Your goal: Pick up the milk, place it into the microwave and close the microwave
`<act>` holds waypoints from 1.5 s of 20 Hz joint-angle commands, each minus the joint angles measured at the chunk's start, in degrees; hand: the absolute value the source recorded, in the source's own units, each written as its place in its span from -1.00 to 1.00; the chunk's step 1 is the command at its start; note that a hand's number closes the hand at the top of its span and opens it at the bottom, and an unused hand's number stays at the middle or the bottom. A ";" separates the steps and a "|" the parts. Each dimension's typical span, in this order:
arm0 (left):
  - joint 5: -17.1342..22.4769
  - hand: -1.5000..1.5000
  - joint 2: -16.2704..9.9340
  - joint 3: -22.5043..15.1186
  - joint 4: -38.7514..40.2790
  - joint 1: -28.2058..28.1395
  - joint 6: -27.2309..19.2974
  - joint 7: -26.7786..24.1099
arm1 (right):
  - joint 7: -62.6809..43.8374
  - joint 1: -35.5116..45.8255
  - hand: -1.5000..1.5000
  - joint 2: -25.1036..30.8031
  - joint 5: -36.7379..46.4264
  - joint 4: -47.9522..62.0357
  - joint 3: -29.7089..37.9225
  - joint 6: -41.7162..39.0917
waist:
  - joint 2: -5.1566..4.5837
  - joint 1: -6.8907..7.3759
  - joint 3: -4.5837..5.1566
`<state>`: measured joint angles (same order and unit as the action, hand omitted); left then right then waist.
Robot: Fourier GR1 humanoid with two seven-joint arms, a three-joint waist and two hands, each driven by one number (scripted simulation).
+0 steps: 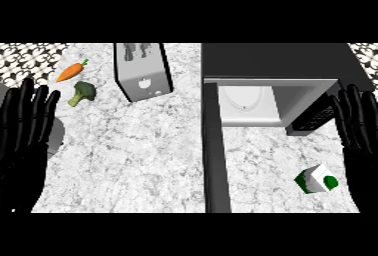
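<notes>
A white-and-grey marbled counter [133, 160] is seen from above. A black-and-white patterned floor [29, 57] is shown at the top corners.

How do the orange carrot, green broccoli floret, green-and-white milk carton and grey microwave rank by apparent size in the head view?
1. grey microwave
2. green-and-white milk carton
3. green broccoli floret and orange carrot: look alike, unranked.

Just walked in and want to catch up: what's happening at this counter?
Nothing is being handled yet. The milk carton sits on the counter near the right hand, which is open and not holding it. The left hand rests open at the left edge. The microwave stands with its door swung open, its inside showing. A carrot, broccoli and a toaster sit farther left.
</notes>
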<state>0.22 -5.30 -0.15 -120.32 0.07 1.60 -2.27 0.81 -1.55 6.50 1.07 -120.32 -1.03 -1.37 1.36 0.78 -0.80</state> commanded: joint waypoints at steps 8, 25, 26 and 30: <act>8.62 -1.00 3.60 -2.48 -5.04 -7.34 1.68 6.99 | 5.98 -11.86 -1.00 13.22 -27.59 -1.55 10.61 -26.10 | -0.90 -1.34 0.67; 22.27 -1.00 2.83 4.15 -22.70 -32.61 13.87 6.02 | 12.57 -16.22 -1.00 11.08 -22.61 9.65 22.75 -36.98 | -1.19 -0.10 0.78; 27.87 -1.00 -0.81 10.06 -21.50 -28.22 13.33 9.21 | 11.56 -16.34 -1.00 10.36 -22.07 9.15 22.54 -35.64 | -1.25 -0.36 0.79; 28.19 -1.00 0.45 9.64 -22.10 -32.19 16.43 6.33 | 14.75 -12.61 -1.00 8.12 -13.26 17.13 21.09 -32.94 | -1.25 0.44 0.76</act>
<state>20.19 -4.53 7.17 -136.09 -29.12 16.16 3.56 13.06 -16.44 16.43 -18.65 -108.87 20.75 -35.61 0.15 0.77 -0.01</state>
